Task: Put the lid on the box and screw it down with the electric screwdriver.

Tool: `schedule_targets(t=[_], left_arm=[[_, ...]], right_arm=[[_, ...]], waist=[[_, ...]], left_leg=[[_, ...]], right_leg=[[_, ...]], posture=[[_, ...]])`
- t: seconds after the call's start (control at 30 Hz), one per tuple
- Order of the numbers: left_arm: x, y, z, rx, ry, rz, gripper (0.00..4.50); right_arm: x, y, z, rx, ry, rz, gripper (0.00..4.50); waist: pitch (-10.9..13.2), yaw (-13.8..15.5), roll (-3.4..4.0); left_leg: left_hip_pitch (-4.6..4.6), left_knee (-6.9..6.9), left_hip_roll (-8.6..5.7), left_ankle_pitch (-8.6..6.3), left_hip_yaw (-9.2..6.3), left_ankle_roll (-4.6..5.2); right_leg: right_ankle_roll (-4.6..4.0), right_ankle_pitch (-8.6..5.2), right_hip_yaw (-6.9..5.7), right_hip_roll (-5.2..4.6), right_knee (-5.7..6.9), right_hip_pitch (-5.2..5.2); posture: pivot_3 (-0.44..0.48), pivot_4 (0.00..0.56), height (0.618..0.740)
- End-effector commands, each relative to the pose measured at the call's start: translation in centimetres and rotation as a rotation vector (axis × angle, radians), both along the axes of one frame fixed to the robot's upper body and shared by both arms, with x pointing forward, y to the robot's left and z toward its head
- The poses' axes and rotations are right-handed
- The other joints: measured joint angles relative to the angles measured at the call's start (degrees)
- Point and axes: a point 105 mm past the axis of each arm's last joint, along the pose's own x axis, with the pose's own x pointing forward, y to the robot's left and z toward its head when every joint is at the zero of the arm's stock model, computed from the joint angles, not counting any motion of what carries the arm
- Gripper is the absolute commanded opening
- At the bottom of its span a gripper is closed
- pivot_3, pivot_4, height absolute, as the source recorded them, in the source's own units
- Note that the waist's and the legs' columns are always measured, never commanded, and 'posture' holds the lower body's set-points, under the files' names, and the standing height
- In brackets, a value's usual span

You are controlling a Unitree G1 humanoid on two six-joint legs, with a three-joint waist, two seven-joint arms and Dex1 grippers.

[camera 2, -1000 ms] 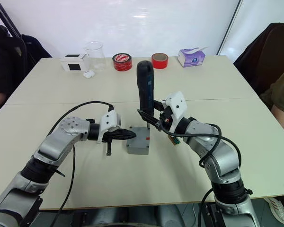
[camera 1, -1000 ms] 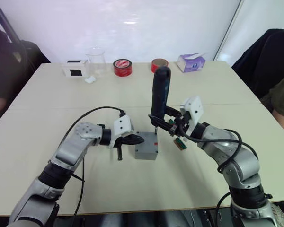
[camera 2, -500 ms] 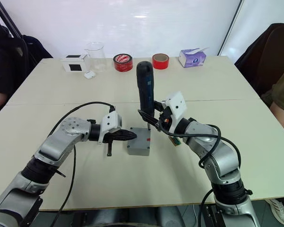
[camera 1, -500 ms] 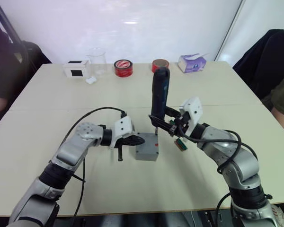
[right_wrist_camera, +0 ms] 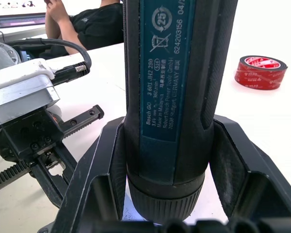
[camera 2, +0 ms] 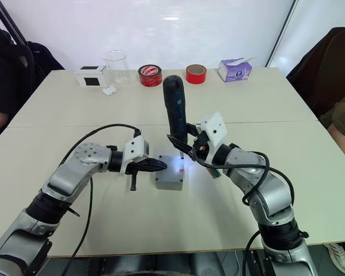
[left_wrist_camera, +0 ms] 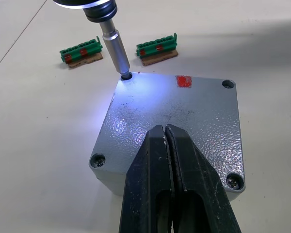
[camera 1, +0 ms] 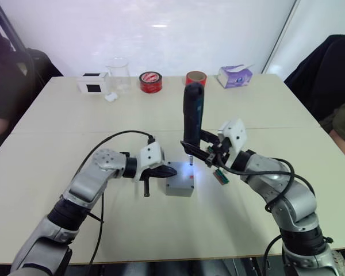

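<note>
Beige table (camera 1: 57, 123): the box (camera 1: 180, 185) sits near the middle, the lid (left_wrist_camera: 184, 114) already on top, red mark up. Right gripper (camera 2: 187, 146) clamps the electric screwdriver (camera 1: 192, 115) upright, bit in the lid's corner screw hole, tip light glowing on the metal. Left gripper (left_wrist_camera: 166, 141) has its fingers pressed together with nothing between them, tips resting on the lid. Two green terminal blocks (left_wrist_camera: 157, 47) lie just to the right of the box.
</note>
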Motion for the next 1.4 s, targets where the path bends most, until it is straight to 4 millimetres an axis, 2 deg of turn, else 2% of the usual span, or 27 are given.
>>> schedule_targets(t=[0.03,0.2,0.33,0.4,0.5,0.67,0.8,0.87,1.0,1.07,1.17,1.4], left_arm=[[0.0,0.9,-2.0,0.070,0.057,0.036,0.00],[0.0,0.7,-1.2,0.038,0.046,0.031,0.00],[-0.6,0.3,-0.2,-0.002,0.034,-0.010,0.00],[-0.6,0.2,1.1,-0.035,0.009,-0.021,0.00],[-0.9,-0.1,3.2,-0.096,-0.019,-0.041,0.00],[-2.0,0.3,6.0,-0.154,-0.062,-0.107,0.00],[-2.4,0.8,7.2,-0.170,-0.086,-0.114,0.00],[-2.6,1.1,7.8,-0.177,-0.093,-0.116,0.00],[-2.9,1.5,8.7,-0.196,-0.096,-0.112,0.00],[-3.0,1.6,8.9,-0.201,-0.099,-0.108,0.00],[-3.2,1.6,9.3,-0.212,-0.102,-0.099,0.00],[-3.5,1.8,9.8,-0.217,-0.104,-0.072,0.00]], right_arm=[[0.1,-0.5,-0.9,-0.006,0.058,-0.015,1.83],[-0.2,-1.0,4.8,0.120,-0.062,-0.012,1.83],[-0.1,-2.0,8.4,0.232,-0.074,-0.030,1.83],[0.5,-3.8,10.1,0.238,-0.043,-0.086,1.83],[1.3,-6.6,10.8,0.183,0.043,-0.199,1.83],[1.8,-10.7,9.2,-0.011,0.270,-0.365,1.83],[1.3,-12.3,7.4,-0.132,0.427,-0.398,1.83],[1.2,-13.3,6.2,-0.207,0.490,-0.434,1.83],[1.3,-16.5,2.9,-0.332,0.681,-0.562,1.83],[1.7,-17.5,1.7,-0.327,0.761,-0.600,1.83],[2.2,-18.4,0.5,-0.331,0.830,-0.642,1.83],[2.8,-18.7,-2.1,-0.355,0.921,-0.649,1.83]], waist=[[0.01,-0.01,0.02],[0.09,-0.02,0.14],[0.26,-0.02,0.37],[0.29,-0.03,0.41],[0.40,0.14,0.50],[0.75,0.01,0.54],[1.16,-0.07,0.83],[1.26,-0.13,0.87],[1.37,-0.05,0.78],[1.47,-0.05,0.75],[1.69,-0.05,0.73],[1.86,-0.04,0.71]], left_leg=[[0.00,-0.06,0.00,0.01,0.02,-0.02],[-0.37,-0.22,0.00,0.09,0.09,-0.12],[-1.26,-0.18,-0.02,0.29,0.09,-0.42],[-1.54,-0.16,-0.04,0.32,0.09,-0.44],[-1.93,-0.09,-0.04,0.32,0.01,-0.44],[-2.03,-0.11,-0.05,0.32,0.00,-0.43],[-2.03,-0.09,-0.07,0.32,0.01,-0.41],[-2.03,-0.07,-0.05,0.33,0.01,-0.40],[-2.02,0.09,-0.01,0.32,-0.02,-0.38],[-2.04,0.34,0.01,0.27,-0.04,-0.30],[-2.05,0.52,-0.02,0.27,0.00,-0.28],[-2.07,0.59,-0.04,0.27,0.01,-0.28]], right_leg=[[0.00,0.00,0.00,-0.01,-0.02,-0.02],[0.00,0.00,-0.02,-0.06,-0.02,-0.48],[0.06,0.05,-0.05,-0.06,0.19,-1.45],[0.27,0.17,-0.09,-0.05,0.24,-1.73],[0.28,0.18,-0.27,-0.05,0.25,-2.00],[0.28,0.18,-0.35,-0.05,0.15,-2.03],[0.29,0.17,-0.35,0.04,0.17,-2.03],[0.30,0.17,-0.36,0.14,0.19,-2.03],[0.32,0.17,-0.41,0.30,0.24,-1.99],[0.33,0.17,-0.45,0.35,0.27,-1.90],[0.47,0.25,-0.47,0.40,0.27,-1.83],[0.59,0.32,-0.44,0.46,0.27,-1.82]], posture=[[0.000,0.150,0.740],[0.000,0.150,0.740],[0.000,0.150,0.740],[0.000,0.150,0.740],[0.000,0.150,0.740],[0.000,0.150,0.740],[0.000,0.150,0.740],[0.000,0.150,0.740],[0.000,0.150,0.740],[0.000,0.150,0.740],[0.000,0.150,0.740],[0.000,0.150,0.740]])
